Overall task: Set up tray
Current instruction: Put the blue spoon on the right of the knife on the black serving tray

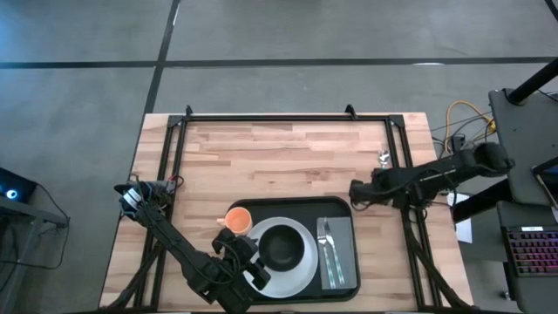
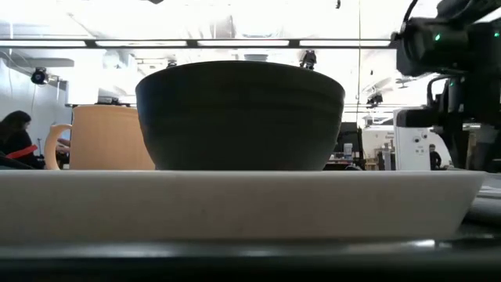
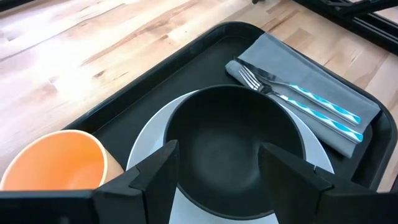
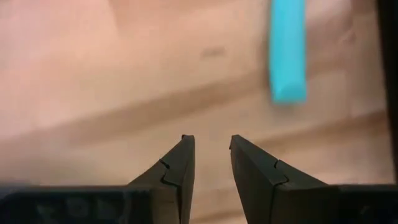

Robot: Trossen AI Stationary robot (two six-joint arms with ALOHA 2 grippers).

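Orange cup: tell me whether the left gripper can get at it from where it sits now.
Probably yes. The left gripper is open at the near-left edge of the white plate, facing the black bowl. The orange cup stands close by on the tray, with nothing above or between.

Robotics lab or open workshop floor. Butcher-block counter (image 1: 288, 148) in a black metal frame (image 1: 261, 116) on bare concrete, cables (image 1: 458, 122) and an RGB-lit keyboard (image 1: 532, 253) alongside. Low view shows ceiling strip lights (image 2: 235, 42), white equipment (image 2: 411, 145) and people (image 2: 16, 133) in the background.
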